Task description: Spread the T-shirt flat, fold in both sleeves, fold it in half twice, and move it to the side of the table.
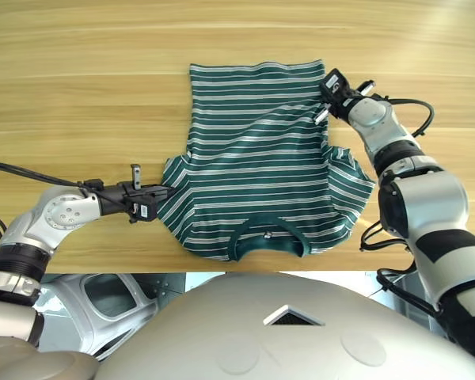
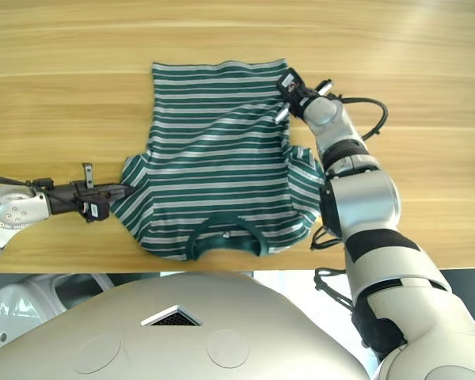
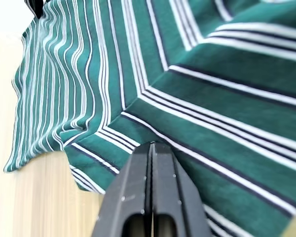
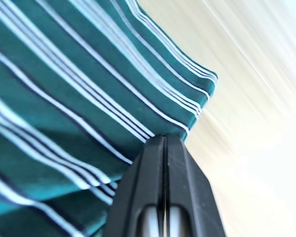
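Obs.: the T-shirt point(image 1: 257, 158) lies face up and mostly flat. It is a soft knit in dark green, with thin white and dark stripes running across the body. The ribbed round collar is solid green. The hem end is a straight edge. The sleeve ends are rounded, and the right one is rumpled into soft folds.

Support: a pale wood-grain desk point(image 1: 79, 95) with a smooth matte top sits beneath the T-shirt. The desk's near edge runs just beside the collar, and the hem points toward the far side.

Left gripper point(image 3: 152, 144): at the outer tip of the T-shirt's left sleeve. Its flat black fingers point(image 3: 138, 177) are pressed together with no gap, and the striped sleeve edge is pinched at their tip. The cloth around the pinch ripples in shallow waves.

Right gripper point(image 4: 164, 138): at the T-shirt's right side edge, between the right sleeve and the hem corner. Its black wedge-shaped fingers point(image 4: 148, 168) are likewise closed tight, nipping the folded fabric edge where the stripes bunch.
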